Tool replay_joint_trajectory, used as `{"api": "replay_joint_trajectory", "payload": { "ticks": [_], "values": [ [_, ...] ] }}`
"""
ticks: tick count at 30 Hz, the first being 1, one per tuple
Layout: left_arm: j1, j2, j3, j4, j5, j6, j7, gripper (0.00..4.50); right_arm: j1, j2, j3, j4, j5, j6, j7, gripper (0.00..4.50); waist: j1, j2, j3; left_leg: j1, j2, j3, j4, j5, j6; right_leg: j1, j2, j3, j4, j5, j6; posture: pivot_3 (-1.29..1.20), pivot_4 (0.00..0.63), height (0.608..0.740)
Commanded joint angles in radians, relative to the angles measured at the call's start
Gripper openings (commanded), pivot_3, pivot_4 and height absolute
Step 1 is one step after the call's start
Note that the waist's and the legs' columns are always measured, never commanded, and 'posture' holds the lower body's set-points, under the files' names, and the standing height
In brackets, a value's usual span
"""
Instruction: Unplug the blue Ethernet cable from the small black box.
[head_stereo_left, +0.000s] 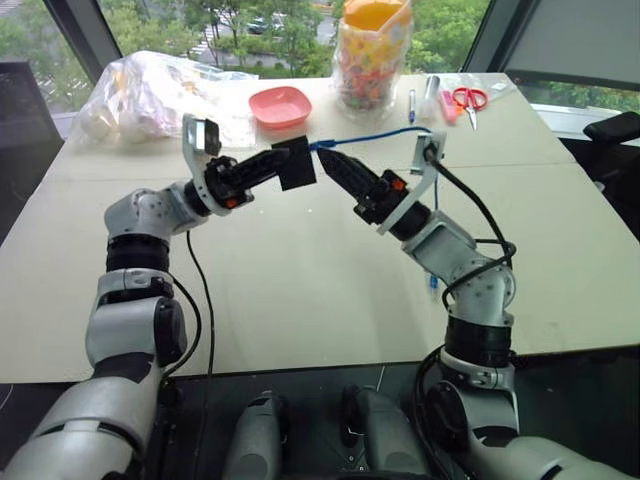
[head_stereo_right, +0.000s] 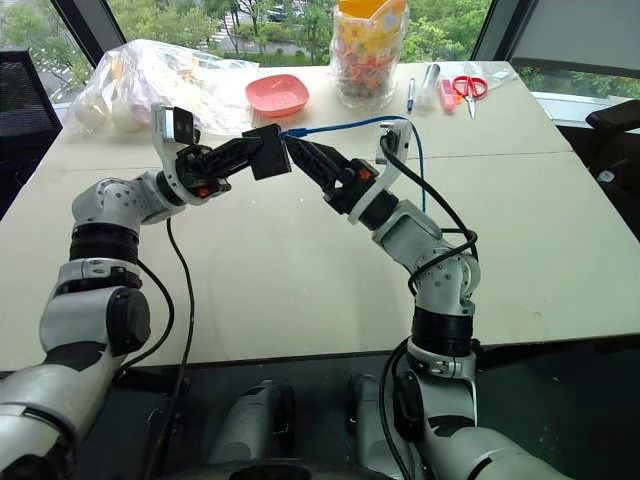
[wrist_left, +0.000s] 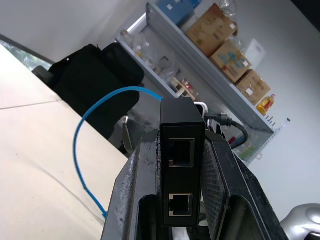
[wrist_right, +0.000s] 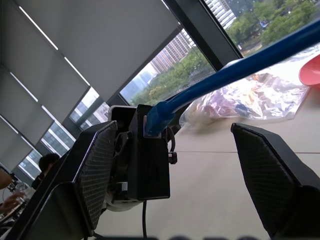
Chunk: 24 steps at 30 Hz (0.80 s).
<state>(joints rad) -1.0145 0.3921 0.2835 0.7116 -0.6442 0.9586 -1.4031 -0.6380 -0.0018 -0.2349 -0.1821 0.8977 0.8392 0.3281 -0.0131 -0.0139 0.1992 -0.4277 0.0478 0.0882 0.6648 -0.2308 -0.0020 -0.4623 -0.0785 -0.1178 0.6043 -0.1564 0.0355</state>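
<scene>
Surroundings: a pink bowl (head_stereo_left: 279, 105), a clear jar of coloured sweets (head_stereo_left: 372, 60), red-handled scissors (head_stereo_left: 466, 100) and a crinkled plastic bag (head_stereo_left: 150, 95) are sitting at the far side of the worktop (head_stereo_left: 300, 290), well clear of both arms.
Small black box (head_stereo_left: 296, 163): hanging in the air above the worktop, between the two hands.
Blue Ethernet cable (head_stereo_left: 375, 135): still plugged into the box, arcing away behind the right arm.
Left hand (head_stereo_left: 278, 165): clenching the box, pointing toward the right arm.
Right hand (wrist_right: 172, 165): standing released, fingers spread either side of the plug, touching neither.

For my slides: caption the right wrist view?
Open right claw faces the blue cable plugged into the black box.
</scene>
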Motion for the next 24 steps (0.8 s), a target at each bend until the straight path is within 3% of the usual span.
{"api": "replay_joint_trajectory", "payload": {
  "ticks": [1,11,14,20,24],
  "values": [
    [0.000,0.000,0.001,-0.040,-0.031,0.007,0.016,0.46,-0.021,0.002,0.016,-0.044,0.026,-0.024,-0.008,3.80,-0.001,0.000,0.000,0.000,0.000,0.000,0.000,0.000,0.000,0.000,0.000,0.000,0.000,0.000,0.000,0.00,0.150,0.740],
    [0.019,-0.009,0.005,-0.072,-0.060,0.019,0.046,0.46,-0.025,-0.015,0.040,-0.024,0.035,-0.044,-0.004,3.80,-0.002,0.000,0.000,0.000,0.000,0.000,0.000,0.000,0.000,0.000,0.000,0.000,0.000,0.000,0.000,0.00,0.150,0.740],
    [0.026,-0.010,0.006,-0.079,-0.068,0.020,0.056,0.46,-0.024,-0.014,0.050,-0.018,0.032,-0.050,-0.002,2.98,-0.002,0.000,0.000,0.000,0.000,0.000,0.000,0.000,0.000,0.000,0.000,0.000,0.000,0.000,0.000,0.00,0.150,0.740],
    [0.035,-0.012,0.008,-0.094,-0.085,0.024,0.074,0.46,-0.022,-0.003,0.055,-0.006,0.051,-0.055,-0.006,0.05,-0.002,0.000,0.000,0.000,0.000,0.000,0.000,0.000,0.000,0.000,0.000,0.000,-0.001,0.000,0.000,0.00,0.150,0.740],
    [0.036,-0.009,0.009,-0.092,-0.092,0.018,0.083,0.46,-0.021,-0.006,0.054,0.000,0.070,-0.052,-0.001,0.05,-0.001,0.000,0.000,0.000,0.000,-0.001,0.000,0.000,0.000,0.000,0.000,0.000,-0.001,0.000,0.000,0.00,0.150,0.740]
  ]
}}
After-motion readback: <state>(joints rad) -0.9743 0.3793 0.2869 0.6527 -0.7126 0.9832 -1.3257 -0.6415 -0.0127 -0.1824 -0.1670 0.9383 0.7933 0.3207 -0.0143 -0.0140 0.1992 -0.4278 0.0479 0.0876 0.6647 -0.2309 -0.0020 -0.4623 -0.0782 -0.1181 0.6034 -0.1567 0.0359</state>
